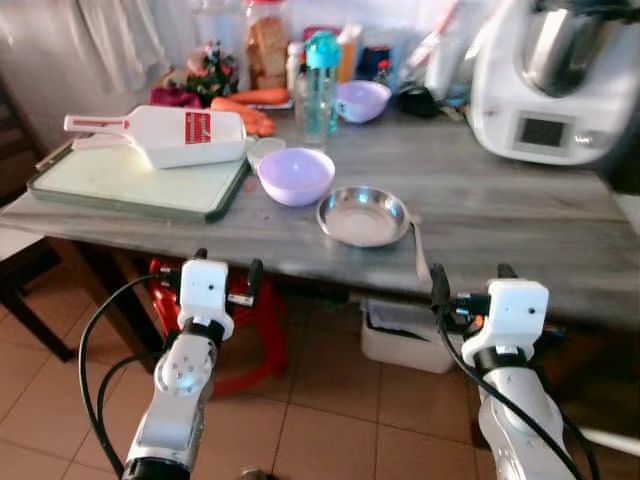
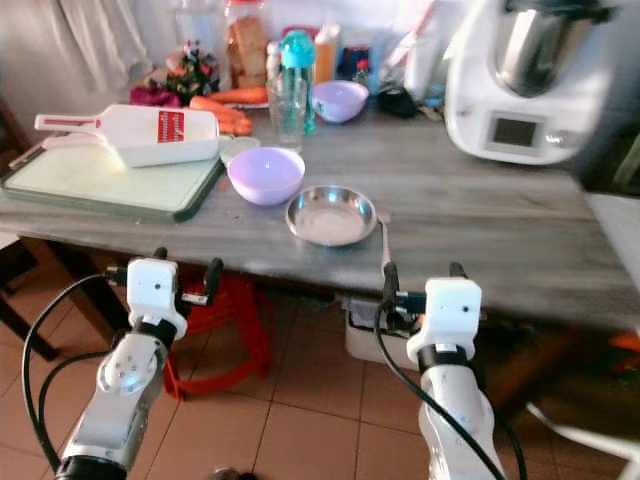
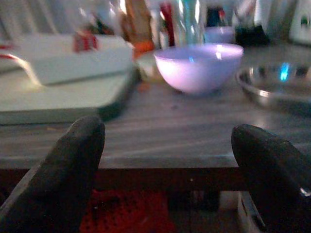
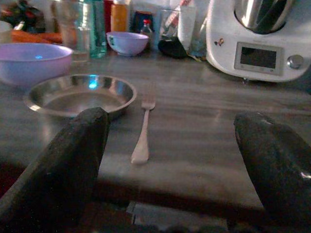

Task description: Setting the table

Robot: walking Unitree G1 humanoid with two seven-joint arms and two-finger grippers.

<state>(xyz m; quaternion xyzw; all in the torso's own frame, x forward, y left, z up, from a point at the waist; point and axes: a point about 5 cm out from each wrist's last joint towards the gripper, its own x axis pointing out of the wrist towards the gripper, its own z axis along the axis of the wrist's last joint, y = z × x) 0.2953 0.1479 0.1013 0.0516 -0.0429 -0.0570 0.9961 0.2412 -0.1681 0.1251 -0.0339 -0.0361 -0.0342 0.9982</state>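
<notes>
Grey wooden surface (image 1: 500, 215) lies just ahead of both raised arms, left jaws (image 1: 228, 270) and right jaws (image 1: 470, 285) wide, empty, level with its edge.

No legible text, even on the white container's (image 1: 178, 134) red label.

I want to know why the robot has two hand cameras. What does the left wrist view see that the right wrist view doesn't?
Left wrist view: the green cutting board with a white container lying on it, and something red under the table edge. Its open left claw hangs before the table edge.

Right wrist view: a fork beside the steel dish, and the white kitchen machine. Its open right claw faces the fork.

Both: the big purple bowl, the steel dish, the small purple bowl and the grey table.
</notes>
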